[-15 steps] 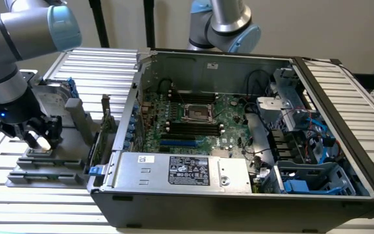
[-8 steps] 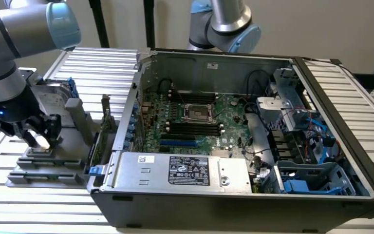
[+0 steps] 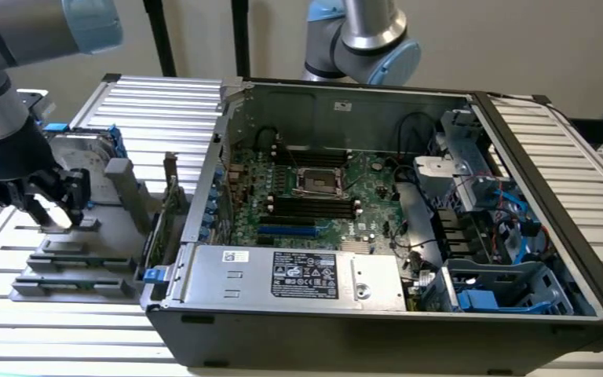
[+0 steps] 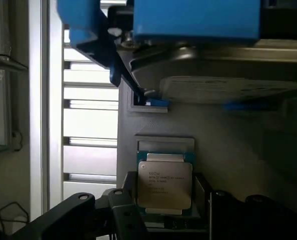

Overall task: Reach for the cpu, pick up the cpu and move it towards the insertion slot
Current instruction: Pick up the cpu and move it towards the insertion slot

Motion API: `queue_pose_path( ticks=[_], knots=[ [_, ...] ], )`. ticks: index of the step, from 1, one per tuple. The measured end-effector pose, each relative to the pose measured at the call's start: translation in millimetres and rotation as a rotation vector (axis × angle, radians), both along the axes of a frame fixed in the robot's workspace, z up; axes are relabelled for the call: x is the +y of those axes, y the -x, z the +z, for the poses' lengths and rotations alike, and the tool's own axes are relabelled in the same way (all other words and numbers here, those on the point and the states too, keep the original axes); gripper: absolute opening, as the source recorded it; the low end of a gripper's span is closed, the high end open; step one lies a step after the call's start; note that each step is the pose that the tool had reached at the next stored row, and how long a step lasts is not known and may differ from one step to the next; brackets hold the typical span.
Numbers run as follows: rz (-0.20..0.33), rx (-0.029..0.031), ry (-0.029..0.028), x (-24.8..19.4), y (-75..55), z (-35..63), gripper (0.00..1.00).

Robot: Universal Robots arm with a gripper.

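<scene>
In the exterior view, the gripper (image 3: 60,206) hangs low over a grey tray (image 3: 71,267) on the slatted surface (image 3: 29,345), to the exterior view's left of the open computer case (image 3: 385,338). The insertion slot (image 3: 317,182) sits on the green board inside the case, well apart from the gripper.

In the wrist view, the cpu (image 4: 164,186) lies flat between the gripper's spread fingers (image 4: 123,212), one on each side of it. Whether they touch it cannot be told.
</scene>
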State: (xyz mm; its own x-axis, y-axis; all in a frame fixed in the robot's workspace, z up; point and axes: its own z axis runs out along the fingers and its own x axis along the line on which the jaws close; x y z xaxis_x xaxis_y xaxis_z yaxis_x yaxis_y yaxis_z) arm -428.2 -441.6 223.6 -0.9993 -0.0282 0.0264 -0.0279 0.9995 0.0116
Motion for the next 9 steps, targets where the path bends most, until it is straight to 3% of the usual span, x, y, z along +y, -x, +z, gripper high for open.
queue_pose_path(
  ticks=[9],
  knots=[
    [0.000,0.0000,0.0000,-2.7,-0.8,40.9,0.55]
  ],
)
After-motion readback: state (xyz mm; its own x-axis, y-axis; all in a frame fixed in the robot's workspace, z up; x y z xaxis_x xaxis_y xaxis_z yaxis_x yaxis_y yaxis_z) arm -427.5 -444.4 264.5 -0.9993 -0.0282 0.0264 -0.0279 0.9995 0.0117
